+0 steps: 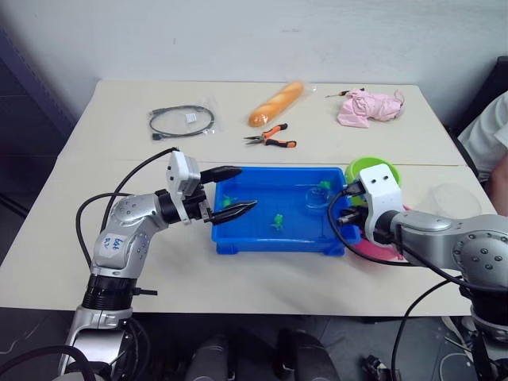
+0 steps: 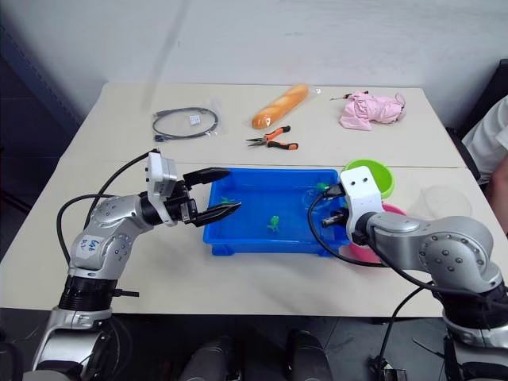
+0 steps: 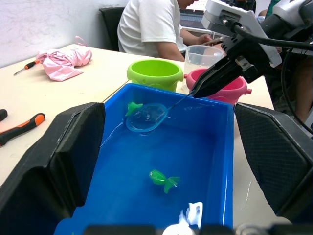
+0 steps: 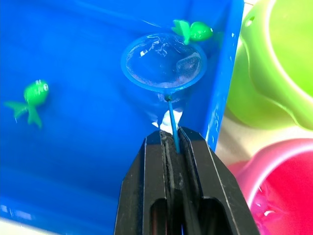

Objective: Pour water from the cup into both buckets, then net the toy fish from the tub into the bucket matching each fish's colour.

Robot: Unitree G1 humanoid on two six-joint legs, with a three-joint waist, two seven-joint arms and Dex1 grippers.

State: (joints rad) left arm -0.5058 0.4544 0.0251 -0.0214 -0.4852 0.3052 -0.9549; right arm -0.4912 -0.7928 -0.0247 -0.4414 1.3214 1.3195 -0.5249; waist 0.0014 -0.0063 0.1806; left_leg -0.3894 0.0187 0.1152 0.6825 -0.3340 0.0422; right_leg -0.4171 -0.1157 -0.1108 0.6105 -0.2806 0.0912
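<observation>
The right gripper (image 4: 172, 142) is pinching a thin-handled round mesh net (image 4: 163, 61) in the glossy blue tub (image 1: 262, 242), a green fish (image 4: 193, 31) lying at its one o'clock. The left gripper (image 1: 230, 193) is hovering spread and empty over the tub's nine o'clock rim, with round green bucket (image 1: 373, 171) and pink bucket (image 3: 222, 88) at three o'clock.

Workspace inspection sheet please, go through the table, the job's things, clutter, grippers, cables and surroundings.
Surface: pale table, two tops butted together.
Job's things: blue tub holding water and green fish, one mid-tub, one by the net; green bucket and pink bucket beside the tub's far end; clear cup behind them.
Clutter: bread loaf, pliers, screwdriver, pink cloth.
Grippers: left gripper open, hovering at the tub's near end; right gripper shut on the net handle, hoop in the tub.
Cables: bagged black cable; robot arm leads.
Surroundings: seated person behind the table, wall beyond.
</observation>
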